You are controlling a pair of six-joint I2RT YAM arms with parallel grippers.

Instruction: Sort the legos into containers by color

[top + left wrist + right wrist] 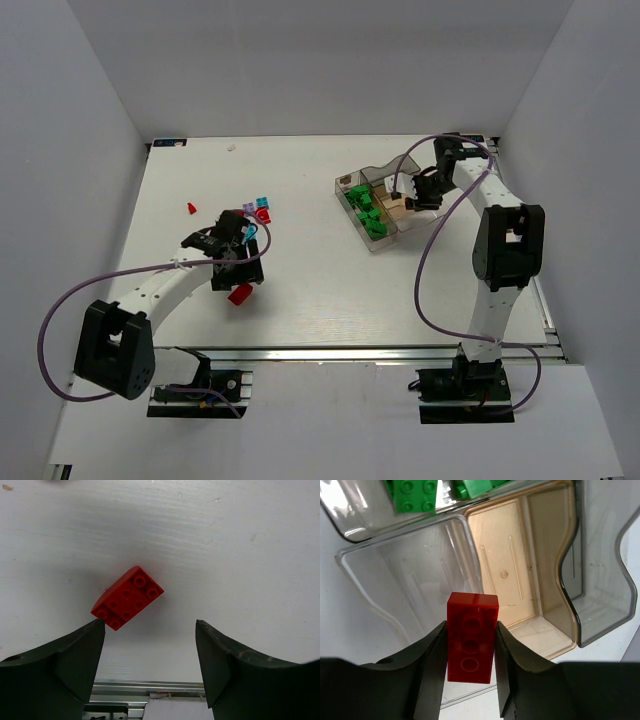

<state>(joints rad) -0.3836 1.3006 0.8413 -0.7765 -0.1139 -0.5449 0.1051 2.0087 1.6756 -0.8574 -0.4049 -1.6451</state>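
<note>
Tray: one clear plastic tray [372, 172] stands on the white table [330, 300] right of centre, in front of the right arm. It is divided into one long section and several squarish ones.
Long section [345, 515]: holds the green legos [366, 212], several bricks piled close together.
Clear squarish compartment [400, 565]: lies directly beside the long section; its scuffed floor shows through.
Brownish compartment [510, 565]: lies next to the clear one and shares a wall with it; its ribbed floor is visible.
Outer compartment [605, 580]: greyish, set behind a wavy dividing wall and partly cut off by the frame.
Right gripper [471, 625]: opening around the red brick [471, 650], which stands on end between the fingers over the near wall of the clear squarish compartment. Whether it is below the rim cannot be told.
Left gripper [150, 625]: fingers apart and gripping nothing, low over the table left of centre.
Loose red brick [127, 598]: lies flat on the table, studs up, just off the tip of one finger and not gripped.
Other loose legos [258, 210]: cyan, purple and red pieces clustered beyond the left gripper, well apart from the tray.
</note>
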